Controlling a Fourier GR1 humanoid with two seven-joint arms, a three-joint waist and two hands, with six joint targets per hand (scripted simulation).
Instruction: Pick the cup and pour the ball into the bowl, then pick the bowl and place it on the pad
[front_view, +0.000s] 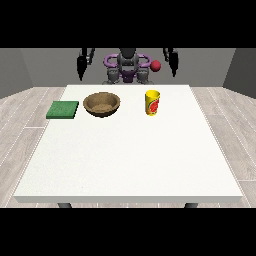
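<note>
Yellow cup with red print (152, 102) upright, contents unseen | round brown wooden bowl (102, 104) holds nothing, beside flat green square pad (63, 109) at far edge of white table (130, 160) | small red ball (156, 65) near robot torso | hand at view's left (80, 66), hand at view's right (173, 62) raised off the table, grip state indiscernible

Single front view from across the white table (130, 165), facing the distant robot (128, 67).

Even, bright light is spread across the whole table (125, 160), and no single lamp can be picked out. Hardly any shadow is cast: only a faint darkening is seen under the bowl (102, 104) and beside the cup (152, 102). No glare is thrown off the white top. The grey walls (30, 70) behind are lit more dimly. The bowl's hollow is shaded slightly darker than its rim. Straight lines are kept straight out to the edges.
</note>
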